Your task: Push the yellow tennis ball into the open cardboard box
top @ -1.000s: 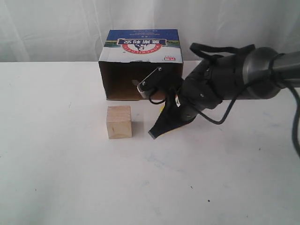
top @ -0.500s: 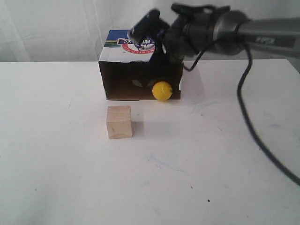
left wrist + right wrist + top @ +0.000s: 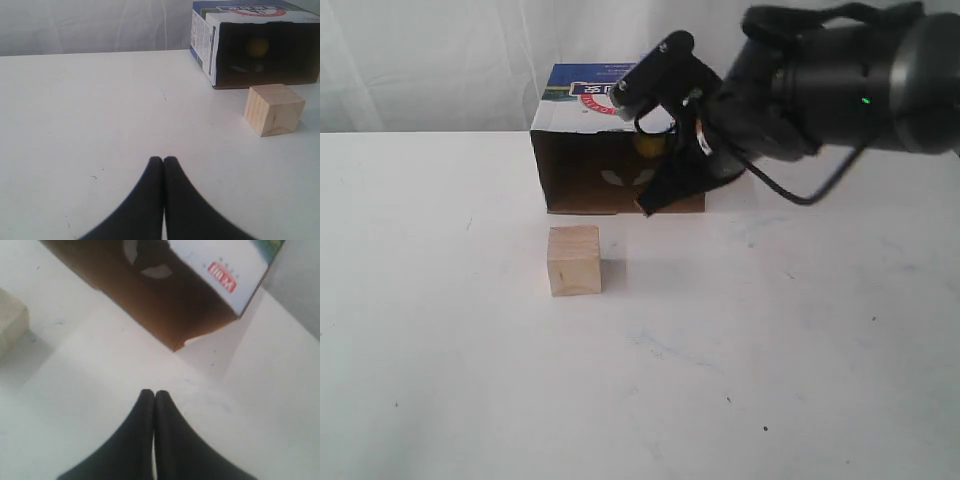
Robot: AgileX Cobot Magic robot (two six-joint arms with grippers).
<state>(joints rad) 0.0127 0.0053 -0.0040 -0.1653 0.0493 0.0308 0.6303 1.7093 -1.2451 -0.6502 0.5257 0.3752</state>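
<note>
Yellow tennis ball (image 3: 258, 46) is off the mouth now, sitting deep inside the cardboard box (image 3: 582, 170); right end effector (image 3: 647, 207), pinched closed, hangs at the wooden cube's (image 3: 574, 260) 2 o'clock.

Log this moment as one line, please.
yellow tennis ball: inside open cardboard box; right gripper: shut, by box mouth; left gripper: shut

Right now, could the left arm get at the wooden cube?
Probably yes: in the left wrist view only bare table lies between its shut fingers and the cube, though how far the arm stretches can't be told.
</note>
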